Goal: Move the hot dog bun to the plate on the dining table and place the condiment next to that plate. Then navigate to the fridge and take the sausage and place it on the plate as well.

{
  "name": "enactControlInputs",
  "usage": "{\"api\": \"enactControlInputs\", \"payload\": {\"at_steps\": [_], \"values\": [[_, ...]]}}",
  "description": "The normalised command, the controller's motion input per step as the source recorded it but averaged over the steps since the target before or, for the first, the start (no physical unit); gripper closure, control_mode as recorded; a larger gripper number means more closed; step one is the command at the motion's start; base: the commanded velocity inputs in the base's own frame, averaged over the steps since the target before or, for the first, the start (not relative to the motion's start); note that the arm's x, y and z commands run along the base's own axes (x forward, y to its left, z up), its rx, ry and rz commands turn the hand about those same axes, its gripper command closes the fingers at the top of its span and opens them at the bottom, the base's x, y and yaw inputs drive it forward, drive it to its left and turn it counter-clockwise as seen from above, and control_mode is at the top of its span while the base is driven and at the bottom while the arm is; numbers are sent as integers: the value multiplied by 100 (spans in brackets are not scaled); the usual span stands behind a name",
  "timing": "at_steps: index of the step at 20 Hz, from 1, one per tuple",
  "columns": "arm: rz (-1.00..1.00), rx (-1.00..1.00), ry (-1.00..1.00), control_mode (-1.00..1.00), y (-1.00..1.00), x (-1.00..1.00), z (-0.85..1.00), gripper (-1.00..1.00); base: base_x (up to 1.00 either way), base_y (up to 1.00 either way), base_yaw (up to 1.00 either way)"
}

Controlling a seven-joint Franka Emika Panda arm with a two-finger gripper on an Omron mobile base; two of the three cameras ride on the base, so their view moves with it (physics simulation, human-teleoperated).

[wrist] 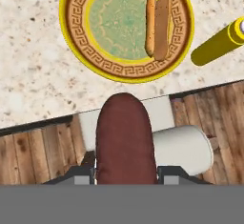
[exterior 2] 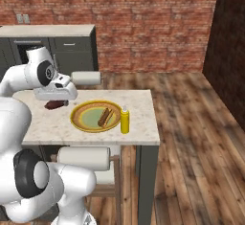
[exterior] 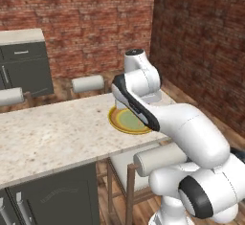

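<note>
My gripper (wrist: 125,173) is shut on the sausage (wrist: 125,137), a dark reddish-brown link that sticks out forward between the fingers. In the right base view the gripper (exterior 2: 55,100) holds the sausage (exterior 2: 56,105) just above the dining table (exterior 2: 139,128), left of the plate (exterior 2: 79,118). The yellow-rimmed plate (wrist: 71,42) carries the hot dog bun (wrist: 158,25) on its right half. The yellow condiment (exterior 2: 124,120) bottle stands upright just right of the plate. In the left base view my arm covers part of the plate (exterior: 122,122).
A white-cushioned stool (wrist: 186,149) stands under the table's near edge, and another stool (exterior: 88,83) stands on the far side. Dark grey cabinets (exterior: 24,66) line the brick back wall. Wooden floor lies right of the table.
</note>
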Motion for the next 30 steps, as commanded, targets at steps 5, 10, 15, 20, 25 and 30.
{"api": "enactControlInputs", "payload": {"at_steps": [5,10,15,20,25,30], "values": [[0,0,0,-100,-12,96,-100,100,0,0,0],[0,0,0,-100,-9,64,-84,100,0,0,0],[0,0,0,-100,0,55,-55,100,0,0,0],[0,0,0,-100,0,69,-33,100,0,0,0],[0,0,0,-100,0,50,-28,100,0,0,0],[0,0,0,-100,0,33,-34,100,0,0,0]]}}
